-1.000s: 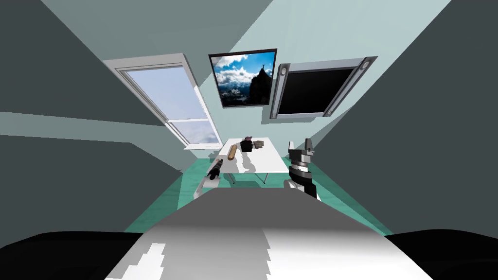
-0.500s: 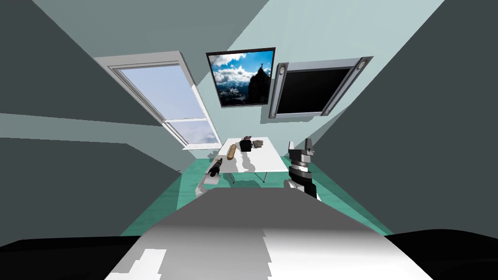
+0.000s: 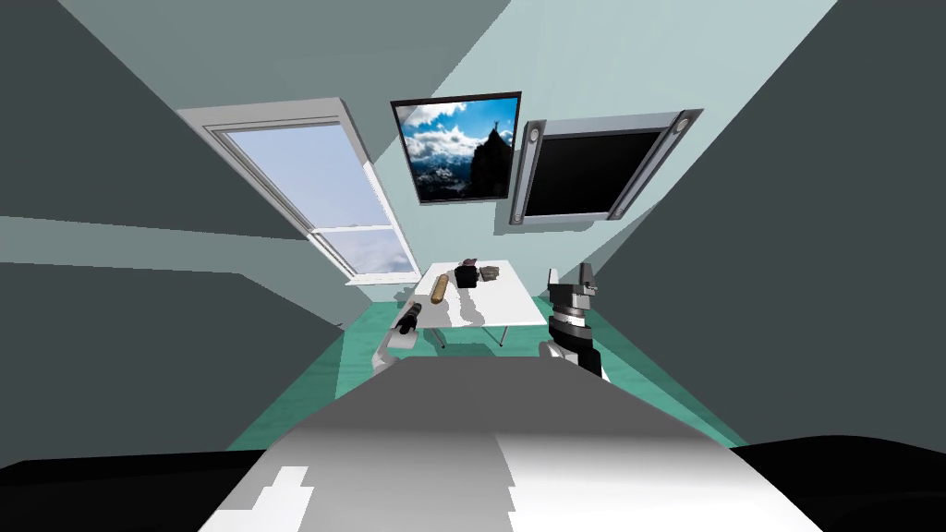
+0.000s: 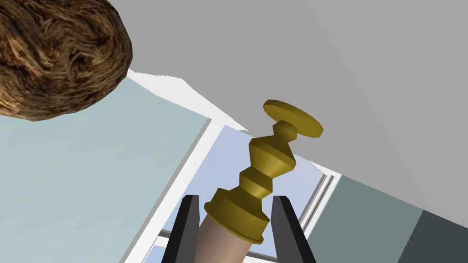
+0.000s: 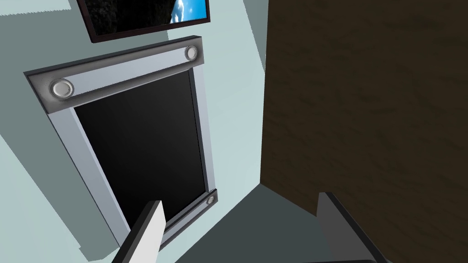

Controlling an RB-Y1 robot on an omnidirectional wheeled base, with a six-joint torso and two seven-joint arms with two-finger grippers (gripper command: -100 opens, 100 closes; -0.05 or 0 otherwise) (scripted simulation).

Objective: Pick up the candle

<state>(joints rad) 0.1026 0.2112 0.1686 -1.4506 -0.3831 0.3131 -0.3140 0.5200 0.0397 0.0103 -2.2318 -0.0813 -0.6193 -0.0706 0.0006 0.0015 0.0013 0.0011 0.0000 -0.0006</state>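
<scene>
Left wrist view: one candle (image 4: 258,180), gripped by left tool (image 4: 235,198) | one right tool (image 5: 240,199), spread wide

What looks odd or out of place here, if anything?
The left gripper is shut on the candle by its pale end, so the gold holder sticks out foot-first beyond the fingers. That is an unusual way round. On the table nothing looks spilled.
</scene>
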